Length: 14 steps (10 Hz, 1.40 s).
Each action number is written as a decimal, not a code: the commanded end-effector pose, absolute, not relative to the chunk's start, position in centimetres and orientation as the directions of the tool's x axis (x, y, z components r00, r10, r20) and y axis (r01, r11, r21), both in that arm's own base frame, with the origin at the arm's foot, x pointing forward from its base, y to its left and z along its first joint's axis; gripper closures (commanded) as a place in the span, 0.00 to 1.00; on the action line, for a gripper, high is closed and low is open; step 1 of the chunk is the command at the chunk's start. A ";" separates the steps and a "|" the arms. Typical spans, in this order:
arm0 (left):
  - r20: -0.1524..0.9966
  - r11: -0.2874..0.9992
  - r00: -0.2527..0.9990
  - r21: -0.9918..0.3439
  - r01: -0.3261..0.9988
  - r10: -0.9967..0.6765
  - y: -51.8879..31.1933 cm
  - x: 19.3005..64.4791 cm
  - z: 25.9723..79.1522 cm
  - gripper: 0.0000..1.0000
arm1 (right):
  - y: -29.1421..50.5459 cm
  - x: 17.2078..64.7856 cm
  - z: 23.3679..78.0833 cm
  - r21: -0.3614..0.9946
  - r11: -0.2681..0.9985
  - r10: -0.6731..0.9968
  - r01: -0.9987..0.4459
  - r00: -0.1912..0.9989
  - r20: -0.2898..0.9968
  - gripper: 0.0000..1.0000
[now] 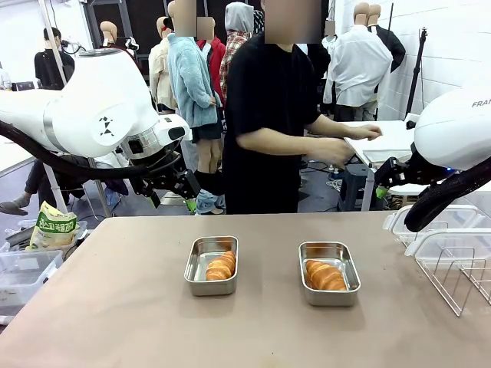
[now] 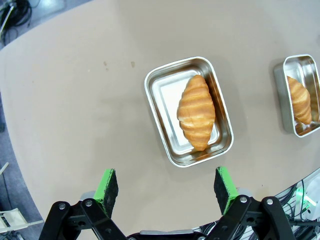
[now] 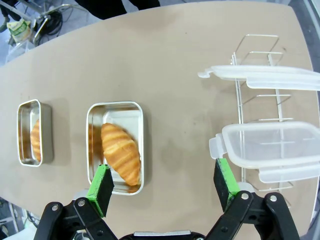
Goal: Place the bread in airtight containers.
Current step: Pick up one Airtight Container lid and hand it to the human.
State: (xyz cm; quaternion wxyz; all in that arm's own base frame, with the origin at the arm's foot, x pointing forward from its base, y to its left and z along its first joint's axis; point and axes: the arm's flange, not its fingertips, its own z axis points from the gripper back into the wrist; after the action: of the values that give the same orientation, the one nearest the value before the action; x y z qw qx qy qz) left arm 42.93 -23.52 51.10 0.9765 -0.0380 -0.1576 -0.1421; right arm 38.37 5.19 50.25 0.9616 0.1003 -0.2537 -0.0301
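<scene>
Open counter all round, bread roll in left tub, second roll in right tub, clear lids on wire rack at right edge, left tool and right tool spread wide, empty.

Bright, even light falls from overhead, so the table carries only faint, soft shadows close beside the steel tubs. Their polished floors flare white, and the rolls show small glossy highlights. The clear lids on the right catch a pale sheen. The wrist views bow the table's edges into curves; the far room looks slightly soft.
</scene>
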 end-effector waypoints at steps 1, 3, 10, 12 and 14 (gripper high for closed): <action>0.319 0.959 0.912 -0.033 0.281 -0.257 -23.4 42.9 51.1 0.00 | 5.3 38.3 50.3 0.204 0.979 -0.111 0.012 0.869 0.482 0.00; 0.319 0.959 0.912 -0.033 0.281 -0.257 -23.4 42.9 51.1 0.00 | 5.3 38.3 50.3 0.204 0.979 -0.111 0.012 0.869 0.482 0.00; 0.319 0.959 0.912 -0.033 0.281 -0.257 -23.4 42.9 51.1 0.00 | 5.2 37.3 51.3 0.179 0.981 -0.025 -0.075 0.867 0.498 0.00; 0.319 0.959 0.912 -0.033 0.281 -0.257 -23.4 42.9 51.1 0.00 | 3.3 36.0 52.1 0.151 0.983 0.011 -0.108 0.848 0.530 0.00; 0.319 0.959 0.912 -0.033 0.281 -0.257 -23.4 42.9 51.1 0.00 | -0.8 34.9 51.7 0.103 0.948 0.203 -0.302 0.820 0.535 0.00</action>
State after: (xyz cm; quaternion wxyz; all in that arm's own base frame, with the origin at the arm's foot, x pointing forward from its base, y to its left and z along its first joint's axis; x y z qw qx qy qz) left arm 42.94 -23.51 51.09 0.9765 -0.0379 -0.1576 -0.1420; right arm 36.32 1.73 53.08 0.9539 0.0872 -0.2743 0.0851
